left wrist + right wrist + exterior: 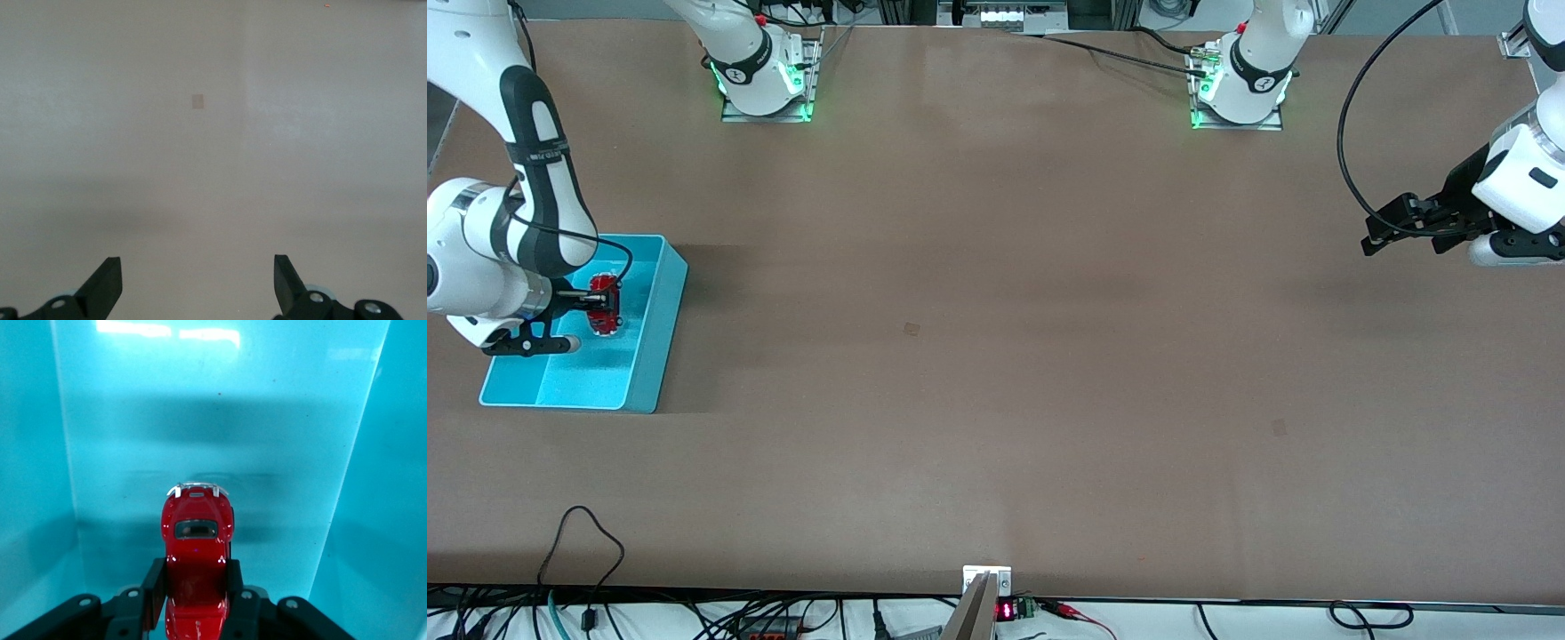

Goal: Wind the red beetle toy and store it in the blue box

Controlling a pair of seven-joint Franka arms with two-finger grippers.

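Note:
The red beetle toy (605, 305) is a small glossy red car with a silvery end. My right gripper (601, 307) is shut on it and holds it inside the blue box (649, 356), a light blue bin at the right arm's end of the table. In the right wrist view the toy (197, 540) sits between the black fingers (155, 583) above the box floor (200, 420); whether it touches the floor I cannot tell. My left gripper (1372, 238) is open and empty over the bare table at the left arm's end; its fingertips (107, 283) stand wide apart.
The brown table (996, 338) stretches between the two arms. A small dark mark (911, 329) lies near its middle and shows in the left wrist view (197, 101). Cables (587, 551) hang along the table edge nearest the front camera.

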